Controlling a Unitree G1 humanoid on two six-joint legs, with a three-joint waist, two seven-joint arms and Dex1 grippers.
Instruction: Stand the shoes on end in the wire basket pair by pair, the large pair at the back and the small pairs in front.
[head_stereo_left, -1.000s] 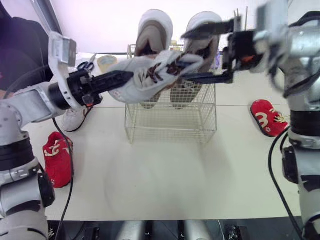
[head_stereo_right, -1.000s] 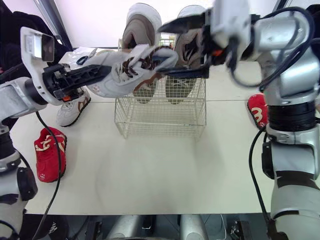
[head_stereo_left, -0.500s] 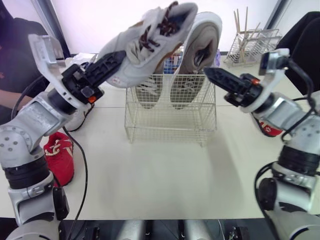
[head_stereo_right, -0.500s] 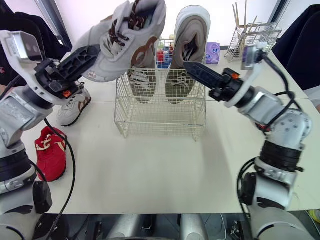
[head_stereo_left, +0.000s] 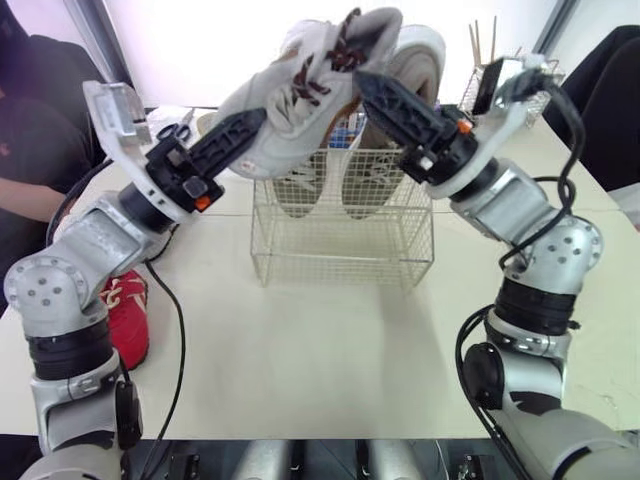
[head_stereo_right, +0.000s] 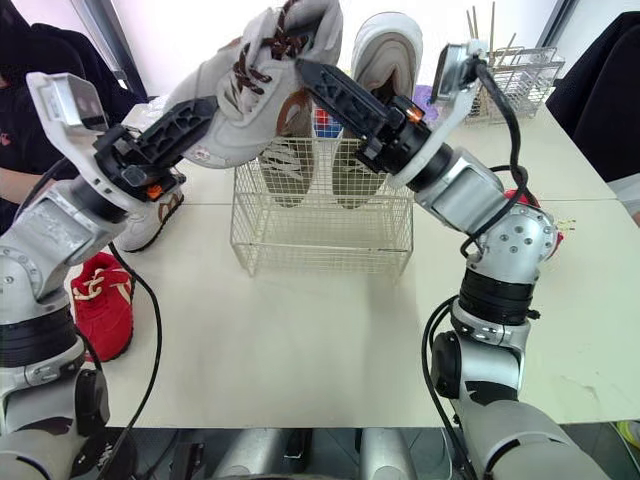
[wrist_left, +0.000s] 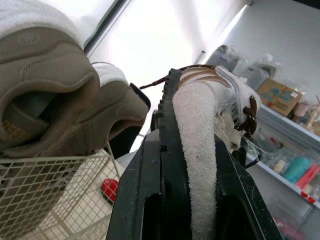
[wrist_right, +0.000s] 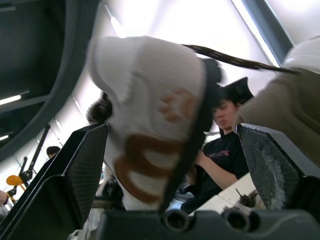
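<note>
My left gripper (head_stereo_left: 238, 135) is shut on the toe end of a white shoe (head_stereo_left: 300, 95) with brown laces, held tilted above the wire basket (head_stereo_left: 340, 250). In the left wrist view the shoe (wrist_left: 200, 150) is clamped between both fingers. My right gripper (head_stereo_left: 385, 95) is open at the shoe's heel; in the right wrist view the shoe (wrist_right: 155, 125) lies between the spread fingers (wrist_right: 75, 175). The large beige pair (head_stereo_left: 400, 150) stands on end at the back of the basket. A second white shoe (head_stereo_right: 150, 215) and a red shoe (head_stereo_left: 125, 315) lie on the table to the left.
Another red shoe (head_stereo_right: 520, 200) lies on the table behind my right arm. A wire rack with sticks (head_stereo_right: 510, 65) stands at the back right. A person in dark clothes (head_stereo_left: 30, 120) sits at the left, and a dark sleeve (head_stereo_left: 610, 80) shows at the far right.
My left arm kept the white shoe held above the basket. My right gripper dropped away, then rose so that its open fingers flank the heel.
</note>
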